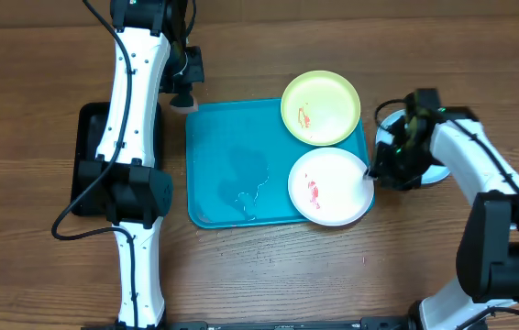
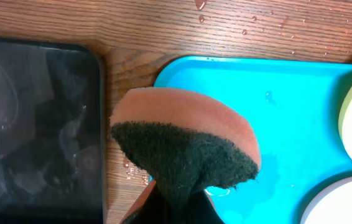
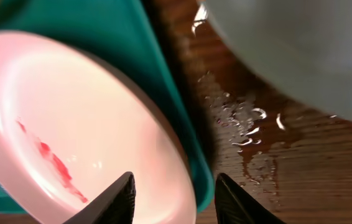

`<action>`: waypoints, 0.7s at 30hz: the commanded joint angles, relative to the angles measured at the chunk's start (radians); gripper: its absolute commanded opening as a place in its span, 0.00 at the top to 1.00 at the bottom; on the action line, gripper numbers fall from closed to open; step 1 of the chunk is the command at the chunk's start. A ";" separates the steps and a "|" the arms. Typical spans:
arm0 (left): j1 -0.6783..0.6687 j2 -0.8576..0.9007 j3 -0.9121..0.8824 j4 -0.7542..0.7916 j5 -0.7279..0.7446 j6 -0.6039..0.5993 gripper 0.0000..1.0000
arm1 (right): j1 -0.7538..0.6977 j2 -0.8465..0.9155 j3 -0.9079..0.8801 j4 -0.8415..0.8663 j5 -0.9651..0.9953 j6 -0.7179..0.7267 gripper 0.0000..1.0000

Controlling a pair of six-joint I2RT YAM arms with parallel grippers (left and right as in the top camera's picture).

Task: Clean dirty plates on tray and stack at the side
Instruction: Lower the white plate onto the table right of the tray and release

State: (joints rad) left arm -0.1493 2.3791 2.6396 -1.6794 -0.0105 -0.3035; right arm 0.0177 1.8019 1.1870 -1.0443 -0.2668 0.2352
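Observation:
The turquoise tray [image 1: 232, 156] lies mid-table. A yellow-green plate [image 1: 321, 107] with a red smear overlaps its far right corner. A white plate [image 1: 331, 186] with a red smear [image 3: 51, 163] rests in its near right corner. My right gripper [image 1: 374, 174] is open; its fingertips [image 3: 117, 202] straddle the white plate's right rim and the tray rim [image 3: 170, 106]. A light blue plate [image 3: 300, 50] sits on the table just right of the tray, partly under my right arm. My left gripper [image 1: 184, 87] hangs at the tray's far left corner, shut on an orange and dark green sponge [image 2: 185, 146].
A black tray [image 1: 90, 156] lies left of the turquoise one, under my left arm. Water drops [image 3: 250, 124] wet the wood between the tray and the light blue plate. A thin puddle [image 1: 246, 188] lies on the tray floor.

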 commanded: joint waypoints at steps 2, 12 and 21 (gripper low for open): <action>-0.003 -0.004 0.018 -0.002 0.011 0.020 0.96 | 0.041 -0.023 -0.059 0.043 0.050 0.008 0.59; -0.003 -0.004 0.018 -0.010 0.008 0.020 0.96 | 0.048 -0.023 -0.071 0.042 0.050 0.007 0.95; -0.003 -0.004 0.018 -0.010 0.008 0.019 0.96 | 0.175 -0.062 -0.024 0.033 0.045 0.060 0.96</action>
State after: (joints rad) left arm -0.1493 2.3791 2.6396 -1.6871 -0.0105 -0.3035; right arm 0.1089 1.7916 1.1202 -1.0298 -0.2226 0.2607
